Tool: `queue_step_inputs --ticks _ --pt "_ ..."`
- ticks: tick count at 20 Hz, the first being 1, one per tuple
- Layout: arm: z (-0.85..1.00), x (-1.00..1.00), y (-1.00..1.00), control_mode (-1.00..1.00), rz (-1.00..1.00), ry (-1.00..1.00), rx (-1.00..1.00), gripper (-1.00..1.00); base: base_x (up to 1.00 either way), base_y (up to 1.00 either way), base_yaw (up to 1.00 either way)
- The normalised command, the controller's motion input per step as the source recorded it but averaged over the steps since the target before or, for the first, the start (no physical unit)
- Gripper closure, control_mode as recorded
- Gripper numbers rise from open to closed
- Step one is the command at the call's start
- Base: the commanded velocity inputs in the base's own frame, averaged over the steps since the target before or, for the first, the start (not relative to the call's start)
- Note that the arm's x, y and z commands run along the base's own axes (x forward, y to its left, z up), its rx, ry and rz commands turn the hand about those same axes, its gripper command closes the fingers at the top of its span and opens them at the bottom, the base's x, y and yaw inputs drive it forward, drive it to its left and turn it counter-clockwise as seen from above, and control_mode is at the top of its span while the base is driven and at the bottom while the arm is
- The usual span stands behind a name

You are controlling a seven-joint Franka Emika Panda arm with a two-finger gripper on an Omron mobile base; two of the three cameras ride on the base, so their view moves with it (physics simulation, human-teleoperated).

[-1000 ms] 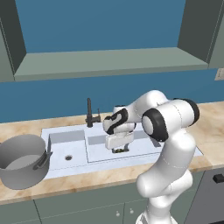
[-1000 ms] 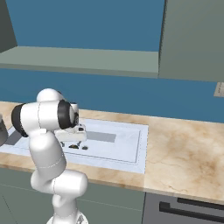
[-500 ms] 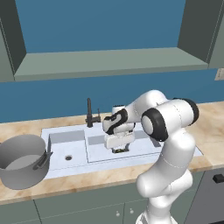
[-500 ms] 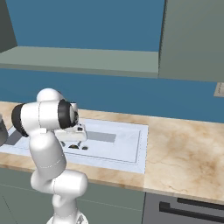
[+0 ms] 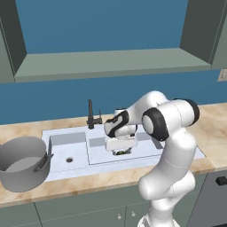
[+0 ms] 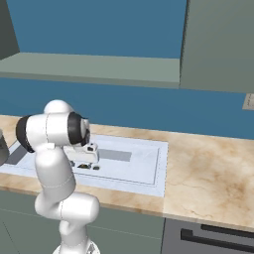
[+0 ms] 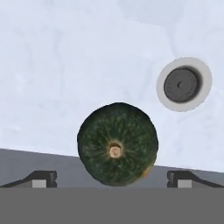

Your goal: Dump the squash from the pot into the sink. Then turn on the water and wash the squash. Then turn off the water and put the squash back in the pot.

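Note:
The squash (image 7: 117, 144), a round dark green lump with a pale stem scar, lies on the floor of the sink's (image 5: 148, 150) larger basin, near its round drain (image 7: 183, 84). My gripper (image 7: 113, 178) hangs straight above it, open, with one fingertip (image 7: 41, 178) on each side and a gap to the squash on both. From the left base view, the gripper (image 5: 121, 150) is low in the basin, with the squash (image 5: 120, 152) a dark speck under it. The grey pot (image 5: 22, 162) stands upright on the counter left of the sink, nothing showing inside.
A dark faucet (image 5: 91, 114) rises behind the divider between the two basins. The smaller basin, with its drain (image 5: 69, 159), lies between the pot and the gripper. A marbled counter (image 6: 213, 173) runs off to the right of the sink (image 6: 146, 161).

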Motion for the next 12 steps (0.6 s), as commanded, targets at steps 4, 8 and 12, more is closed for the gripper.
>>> queue_step_inputs --ticks 4,8,12 --pt "-0.11 0.12 0.01 -1.0 -0.16 0.0 0.0 -1.0 0.0 0.0 0.0" --pt "-0.21 0.0 0.0 -1.0 -0.15 0.0 0.0 -1.0 0.0 0.0 0.0" --pt "-0.19 0.12 0.0 -1.0 -0.13 0.0 -0.02 -1.0 0.0 0.0 0.0"
